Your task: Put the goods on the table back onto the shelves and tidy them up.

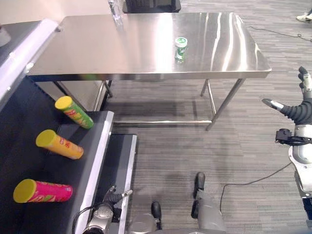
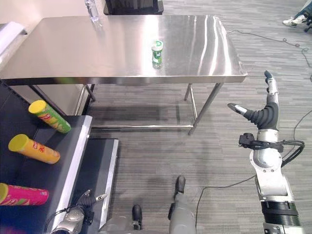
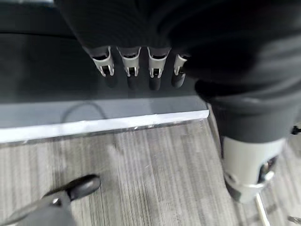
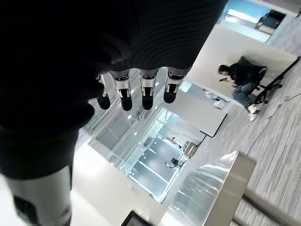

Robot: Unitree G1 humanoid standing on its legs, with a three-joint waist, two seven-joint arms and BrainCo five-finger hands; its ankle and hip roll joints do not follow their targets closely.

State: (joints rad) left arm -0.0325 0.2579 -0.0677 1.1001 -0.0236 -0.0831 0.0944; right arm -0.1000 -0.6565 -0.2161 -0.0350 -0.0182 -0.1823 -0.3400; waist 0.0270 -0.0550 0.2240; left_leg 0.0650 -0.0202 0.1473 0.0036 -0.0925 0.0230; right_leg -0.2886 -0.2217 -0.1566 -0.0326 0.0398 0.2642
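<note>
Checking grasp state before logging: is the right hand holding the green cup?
No: the green cup stands alone on the steel table, while the right hand is raised off to the side with straight, empty fingers.

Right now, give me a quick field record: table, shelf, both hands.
table: one small green cup upright near the middle; a clear bottle at the far edge
shelf: three cans standing upright: green can, yellow can, pink can
left hand: low by the shelf's front edge, open, empty
right hand: raised over the floor right of the table, open, empty
left to shelve: the cup
</note>
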